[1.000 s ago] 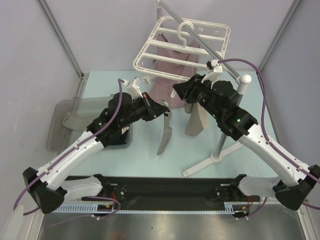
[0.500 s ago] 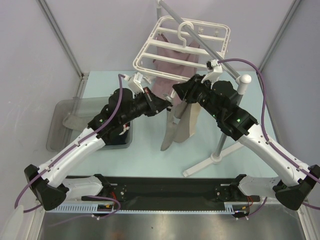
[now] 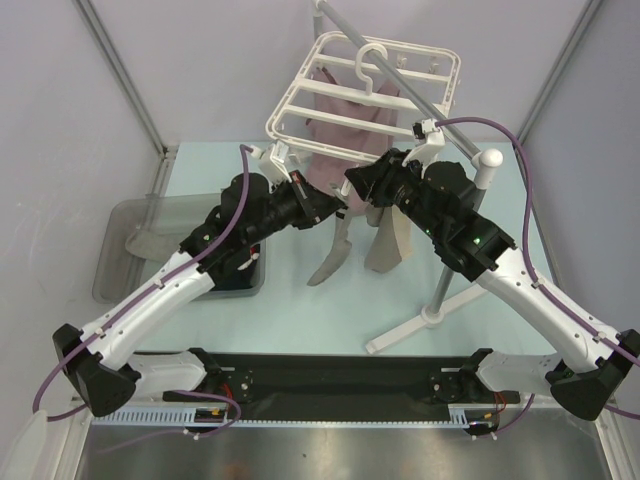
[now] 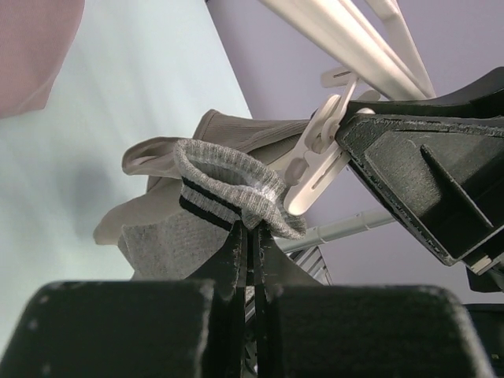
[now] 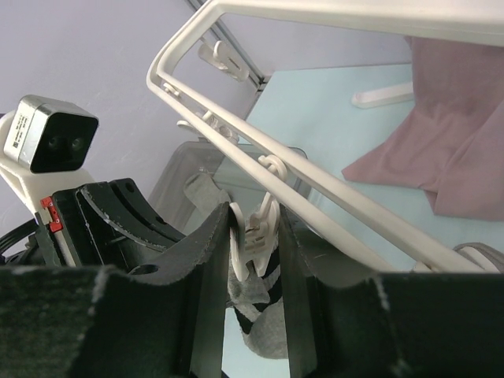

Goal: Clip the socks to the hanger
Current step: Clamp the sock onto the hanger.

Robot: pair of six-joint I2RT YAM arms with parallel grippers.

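In the right wrist view the right gripper (image 5: 252, 236) is closed on a white clip (image 4: 315, 156) that hangs from a bar of the hanger (image 5: 354, 16). The clip is pressed between both fingers. The left gripper (image 3: 338, 208) is clenched on the striped cuff of a grey sock (image 3: 330, 258). In the left wrist view this cuff is held just beside the lower end of the clip. Whether the cuff is already taken by the clip cannot be told.

Both grippers are found close together near the middle of the top view, under the front edge of the hanger. A second sock (image 3: 390, 240), plain and light, hangs just to the right of the first one, and its top is hidden behind the right gripper. A mauve cloth (image 3: 345, 125) is hung under the hanger, at the upper centre.

Compared with half a second ago, the left gripper is shifted a little up and to the right, nearer to the right gripper. The toe of the grey sock is swung to the left. The two socks, which were overlapped then, are now seen apart. The right gripper and the hanger are not changed in place.
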